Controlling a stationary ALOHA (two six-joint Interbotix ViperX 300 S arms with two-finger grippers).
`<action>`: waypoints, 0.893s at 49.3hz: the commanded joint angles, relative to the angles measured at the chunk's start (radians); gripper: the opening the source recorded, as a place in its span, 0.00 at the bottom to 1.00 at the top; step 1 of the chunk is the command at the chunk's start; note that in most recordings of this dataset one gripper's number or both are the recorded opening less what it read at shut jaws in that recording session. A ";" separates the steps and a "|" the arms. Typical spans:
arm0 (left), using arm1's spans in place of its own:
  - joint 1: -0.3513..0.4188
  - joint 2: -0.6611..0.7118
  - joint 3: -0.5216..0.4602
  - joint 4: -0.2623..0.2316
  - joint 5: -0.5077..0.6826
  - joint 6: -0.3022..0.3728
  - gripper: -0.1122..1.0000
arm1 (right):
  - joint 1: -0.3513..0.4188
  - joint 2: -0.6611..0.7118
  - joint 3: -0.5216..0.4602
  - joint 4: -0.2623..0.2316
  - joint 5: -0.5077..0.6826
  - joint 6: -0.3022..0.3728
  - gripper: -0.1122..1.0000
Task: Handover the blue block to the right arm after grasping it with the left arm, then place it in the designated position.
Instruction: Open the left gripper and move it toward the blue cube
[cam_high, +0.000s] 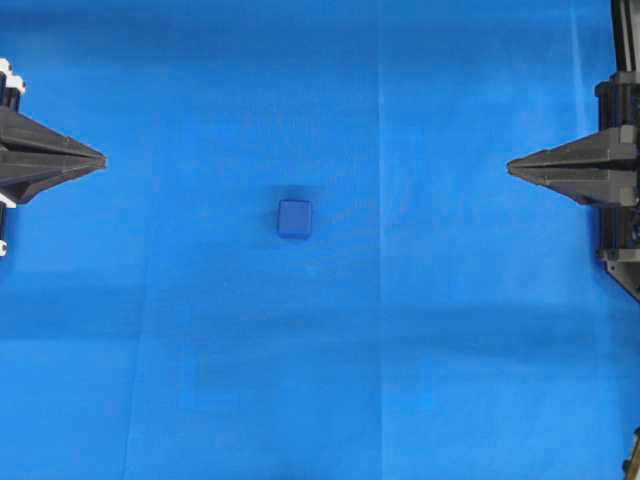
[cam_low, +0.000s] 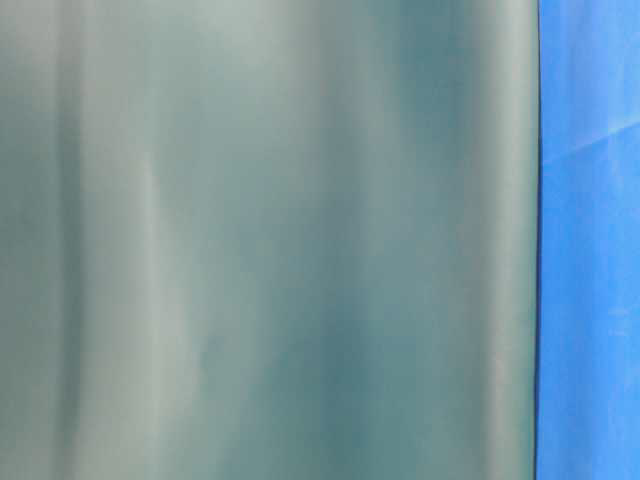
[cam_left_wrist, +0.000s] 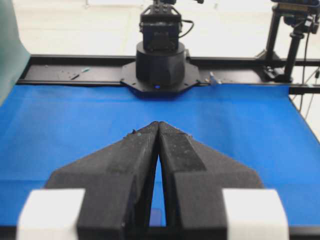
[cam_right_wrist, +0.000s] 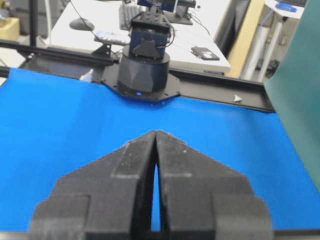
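The blue block (cam_high: 294, 218), a small dark-blue cube, rests on the bright blue cloth (cam_high: 420, 340) near the middle of the overhead view. My left gripper (cam_high: 103, 159) sits at the left edge, fingertips touching, shut on nothing, well left of the block. At the right edge, the right arm's all-black gripper (cam_high: 509, 167) is likewise shut and empty, far right of the block. In the left wrist view the shut left gripper (cam_left_wrist: 158, 123) points across the cloth, with a sliver of the block (cam_left_wrist: 156, 216) showing low in the slit between the fingers. The right gripper (cam_right_wrist: 155, 132) also shows tips together.
The opposite arm's black base (cam_left_wrist: 160, 65) stands at the cloth's far edge in the left wrist view, and the other base (cam_right_wrist: 144, 70) in the right wrist view. A grey-green backdrop sheet (cam_low: 270, 240) fills most of the table-level view. A desk with clutter (cam_right_wrist: 150, 25) lies beyond the frame.
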 joint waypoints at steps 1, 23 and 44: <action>0.002 0.002 -0.014 0.002 0.009 -0.014 0.10 | -0.002 0.006 -0.020 0.005 -0.006 0.002 0.11; 0.000 0.002 -0.017 0.002 0.021 -0.015 0.10 | -0.002 0.011 -0.037 0.005 0.031 0.008 0.08; 0.000 0.008 -0.023 0.002 0.020 -0.017 0.19 | -0.002 0.011 -0.037 0.005 0.058 0.017 0.09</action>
